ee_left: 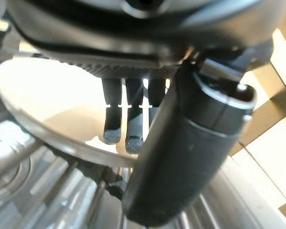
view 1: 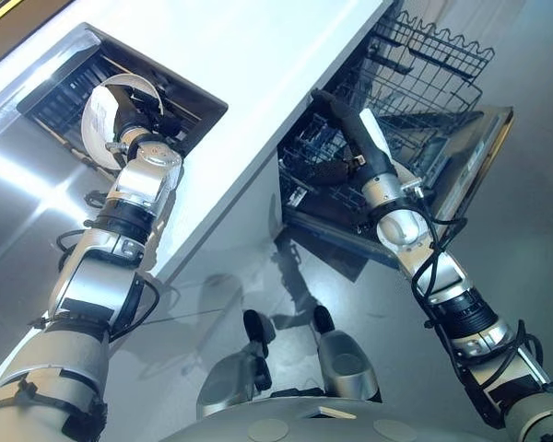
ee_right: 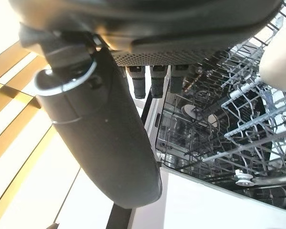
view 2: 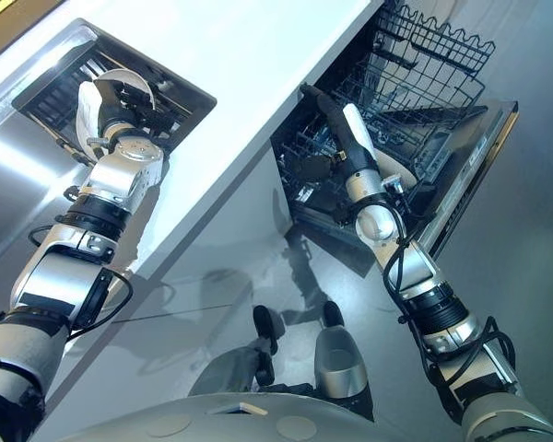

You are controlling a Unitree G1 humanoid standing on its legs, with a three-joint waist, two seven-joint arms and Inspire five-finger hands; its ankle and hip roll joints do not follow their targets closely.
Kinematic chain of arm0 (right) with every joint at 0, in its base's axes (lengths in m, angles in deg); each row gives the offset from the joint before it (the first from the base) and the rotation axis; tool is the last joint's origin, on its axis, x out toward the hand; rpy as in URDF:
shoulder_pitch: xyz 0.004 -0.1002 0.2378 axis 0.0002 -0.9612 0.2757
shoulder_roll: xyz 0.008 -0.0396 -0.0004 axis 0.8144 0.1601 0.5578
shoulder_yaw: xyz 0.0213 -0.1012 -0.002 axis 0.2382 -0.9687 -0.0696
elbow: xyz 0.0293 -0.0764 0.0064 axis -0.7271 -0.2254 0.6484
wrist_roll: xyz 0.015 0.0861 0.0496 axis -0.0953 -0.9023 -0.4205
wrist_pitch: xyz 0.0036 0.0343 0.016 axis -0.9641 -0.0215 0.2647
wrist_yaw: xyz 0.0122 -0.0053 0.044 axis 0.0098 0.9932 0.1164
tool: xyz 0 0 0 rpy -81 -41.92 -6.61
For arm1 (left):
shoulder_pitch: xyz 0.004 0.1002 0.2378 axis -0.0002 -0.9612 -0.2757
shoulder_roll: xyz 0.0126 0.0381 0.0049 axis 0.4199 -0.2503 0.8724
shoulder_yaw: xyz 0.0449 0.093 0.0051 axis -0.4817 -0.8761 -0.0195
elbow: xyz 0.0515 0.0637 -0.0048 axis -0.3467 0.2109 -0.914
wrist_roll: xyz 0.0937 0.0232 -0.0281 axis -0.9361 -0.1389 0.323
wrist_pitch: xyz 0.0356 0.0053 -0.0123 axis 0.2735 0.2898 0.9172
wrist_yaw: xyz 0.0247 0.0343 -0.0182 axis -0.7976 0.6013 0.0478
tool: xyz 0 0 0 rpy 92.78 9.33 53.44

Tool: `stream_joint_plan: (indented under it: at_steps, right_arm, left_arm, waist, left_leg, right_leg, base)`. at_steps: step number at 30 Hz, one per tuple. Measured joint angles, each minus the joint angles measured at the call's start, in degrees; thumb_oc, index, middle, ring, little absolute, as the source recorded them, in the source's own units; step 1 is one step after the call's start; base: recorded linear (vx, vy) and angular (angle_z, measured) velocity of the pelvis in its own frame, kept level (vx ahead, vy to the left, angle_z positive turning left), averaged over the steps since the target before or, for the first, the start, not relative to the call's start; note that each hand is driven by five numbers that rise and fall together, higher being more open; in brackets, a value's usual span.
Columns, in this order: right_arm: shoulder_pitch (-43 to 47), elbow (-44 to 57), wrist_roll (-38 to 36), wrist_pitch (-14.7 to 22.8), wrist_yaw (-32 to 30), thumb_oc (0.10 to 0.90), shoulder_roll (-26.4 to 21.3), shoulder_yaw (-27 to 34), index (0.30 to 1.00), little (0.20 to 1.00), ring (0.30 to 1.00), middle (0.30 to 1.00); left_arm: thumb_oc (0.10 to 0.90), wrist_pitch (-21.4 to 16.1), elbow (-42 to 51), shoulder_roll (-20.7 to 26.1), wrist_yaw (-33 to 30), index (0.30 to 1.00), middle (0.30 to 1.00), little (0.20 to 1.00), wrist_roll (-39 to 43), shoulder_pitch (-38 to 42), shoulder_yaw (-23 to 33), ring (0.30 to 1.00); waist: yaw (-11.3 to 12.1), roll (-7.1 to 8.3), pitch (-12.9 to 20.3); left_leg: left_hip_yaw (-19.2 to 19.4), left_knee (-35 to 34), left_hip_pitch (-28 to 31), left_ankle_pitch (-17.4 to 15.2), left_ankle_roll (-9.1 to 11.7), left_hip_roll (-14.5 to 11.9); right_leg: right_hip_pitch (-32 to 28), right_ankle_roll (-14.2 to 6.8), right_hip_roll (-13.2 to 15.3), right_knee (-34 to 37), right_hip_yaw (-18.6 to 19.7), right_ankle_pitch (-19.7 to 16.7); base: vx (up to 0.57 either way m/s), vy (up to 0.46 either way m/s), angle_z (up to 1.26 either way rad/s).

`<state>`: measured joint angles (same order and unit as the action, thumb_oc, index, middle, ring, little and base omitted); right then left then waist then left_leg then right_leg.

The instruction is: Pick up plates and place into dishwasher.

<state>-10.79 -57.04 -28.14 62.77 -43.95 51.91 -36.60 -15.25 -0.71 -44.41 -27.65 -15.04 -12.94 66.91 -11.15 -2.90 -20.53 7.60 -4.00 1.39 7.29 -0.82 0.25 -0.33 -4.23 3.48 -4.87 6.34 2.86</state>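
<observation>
Left hand (view 1: 129, 120): down in the sink, fingers (ee_left: 128, 126) curled onto the face of a white plate (view 1: 101, 106) with the thumb (ee_left: 190, 148) on the near side; it has the plate pinched.
Plate: in that hand's grip, tilted up on edge, just above the sink rack (ee_left: 62, 186) beneath it, which lies in the sink (view 1: 189, 92).
Right hand (view 2: 346, 129): held above the open dishwasher, fingers (ee_right: 155, 78) fairly straight and relaxed, holding nothing that I can see.
Beyond the right hand: the counter's edge just past the fingertips, an upper rack (view 1: 442, 55) pulled out farther off, and the open door (view 1: 484, 147) to its outer side.
Between the hands: the white counter (view 1: 258, 55), with the sink and the dishwasher well apart.
Progress: early, I'd say. The plate is gripped but not yet carried over. I can't make out a plate loaded in the racks.
Left to do: lift the plate clear, bring it across the counter, slot it between the tines.
Views compared: the left wrist view shows the fingers on the plate, which the head views leave half hidden. The right wrist view shows the rack's inside. The head views show both arms and the gap between them.
</observation>
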Motion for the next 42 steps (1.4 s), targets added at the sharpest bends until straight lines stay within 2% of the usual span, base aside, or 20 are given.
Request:
stream_joint_plan:
  at_steps: [10,18,27,34,37,42]
  right_arm:
    - [-0.2,0.48,-1.69,0.81,-0.3,0.8,-2.99,2.21,0.9,0.9,0.9,0.9]
    - [-0.88,0.48,-1.9,0.81,-0.89,0.8,-3.39,3.22,0.9,0.9,0.9,0.9]
    - [-1.49,0.5,-2.84,0.81,-0.36,0.8,-3.46,4.63,0.9,0.9,0.9,0.9]
    - [-1.56,0.5,-2.54,1.29,-0.47,0.8,-5.1,4.72,0.9,0.9,0.9,0.9]
    - [-1.57,0.5,-1.4,2.24,-1.15,0.8,-6.53,4.86,0.9,0.9,0.9,0.9]
    - [-1.47,4.82,-0.11,6.25,-2.99,0.8,-7.96,7.91,0.9,0.9,0.9,0.9]
  left_arm:
    - [0.1,0.35,0.7,8.04,2.38,0.3,0.3,0.2,-12.1,-2.77,-1.54,0.3]
    - [0.1,-5.6,3.49,10.78,3.35,0.3,0.3,0.2,-12.24,-5.24,-0.38,0.3]
    - [0.1,-7.12,5.36,11.23,6.21,0.3,0.3,0.2,-13.46,-6.94,-0.02,0.3]
    - [0.1,-11.57,6.18,12.76,7.32,0.3,0.3,0.2,-16.11,-7.12,-0.02,0.3]
    - [0.1,-14.28,9.51,14.08,7.34,0.3,0.3,0.2,-16.24,-7.22,-0.01,0.3]
    - [0.1,-17.82,16.79,16.24,7.54,0.3,0.3,0.2,-17.74,-7.22,0.12,0.3]
  waist:
    - [0.54,-0.09,0.05]
    - [1.09,-0.1,0.06]
    - [1.49,-0.1,0.06]
    - [1.62,-0.09,0.06]
    - [2.01,-0.08,0.07]
    - [3.14,-0.05,0.08]
  left_leg:
    - [-2.14,-1.01,0.94,0.47,0.61,-0.28]
    - [-2.96,-1.03,1.3,0.53,0.74,-0.31]
    - [-3.41,-1.03,1.3,0.63,0.83,-0.31]
    - [-3.47,-1.05,1.47,0.63,0.86,-0.28]
    - [-3.44,-1.06,1.44,0.63,0.86,-0.25]
    - [-3.45,-1.07,1.44,0.62,0.87,-0.24]
  right_leg:
    - [-3.58,0.56,-0.04,4.53,-2.47,-1.35]
    - [-6.04,0.77,0.01,8.08,-3.76,-2.99]
    - [-6.36,0.82,-0.03,8.22,-4.1,-3.04]
    - [-7.47,0.94,0.0,9.81,-4.42,-3.72]
    - [-7.46,0.94,0.03,9.81,-4.43,-3.73]
    - [-7.47,0.94,0.03,9.81,-4.46,-3.73]
  base:
    - [-0.05,-0.02,0.11]
    - [-0.04,-0.014,0.06]
    - [-0.03,0.003,0.02]
    - [-0.01,0.009,0.02]
    - [0.0,0.0,0.0]
    - [0.0,0.0,0.0]
